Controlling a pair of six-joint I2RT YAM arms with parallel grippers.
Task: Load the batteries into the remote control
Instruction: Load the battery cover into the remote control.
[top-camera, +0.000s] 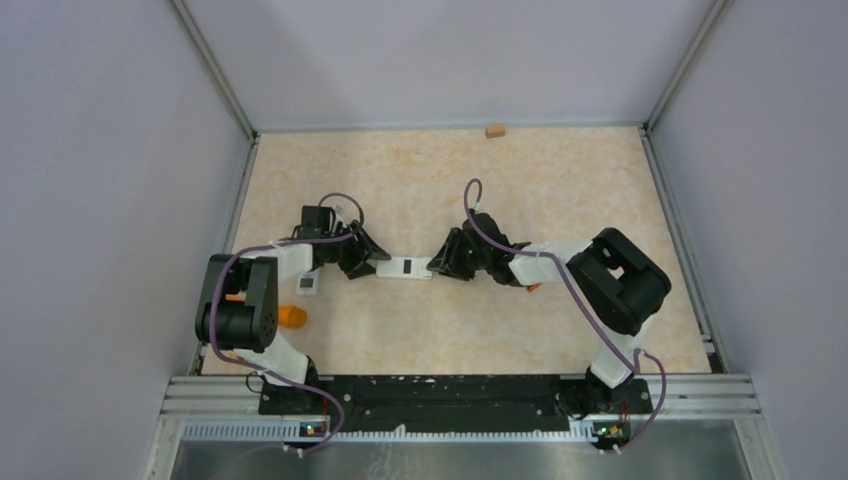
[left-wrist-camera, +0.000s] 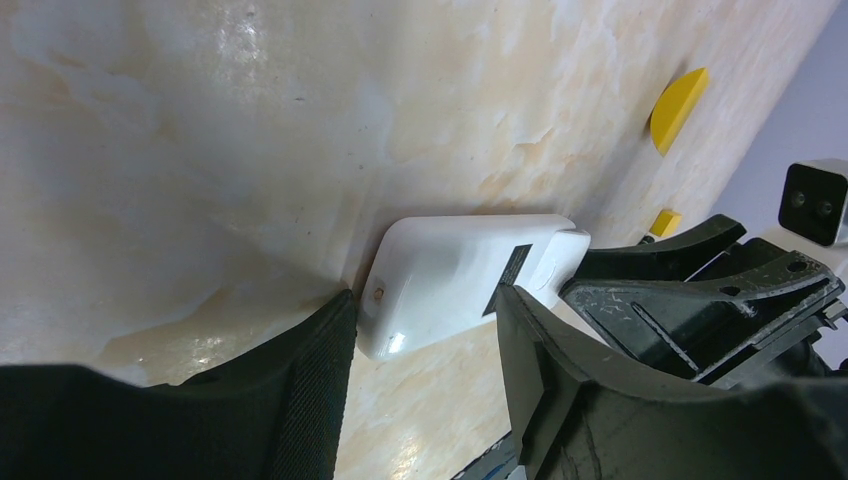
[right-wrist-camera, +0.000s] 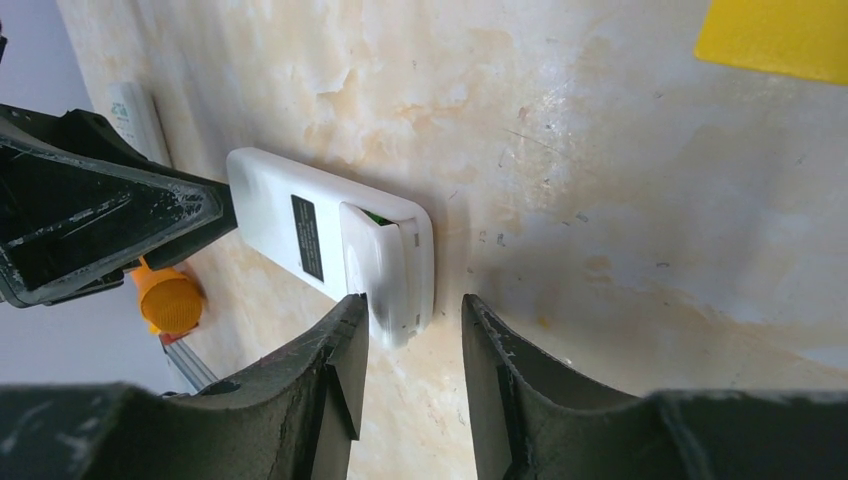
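An orange cylinder (top-camera: 292, 317) lies nearest. Mid-tabletop (top-camera: 450, 180), the remote (top-camera: 405, 268) rests back-up. The left claw (left-wrist-camera: 425, 300) pinches one end, and the right claw (right-wrist-camera: 410, 305) stands spread at the other, by the part-slid cover (right-wrist-camera: 385, 260). A small block (top-camera: 494, 131) sits farthest.

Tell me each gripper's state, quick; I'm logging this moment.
Left gripper: closed on the remote control, it seems.
Right gripper: open, holding nothing.
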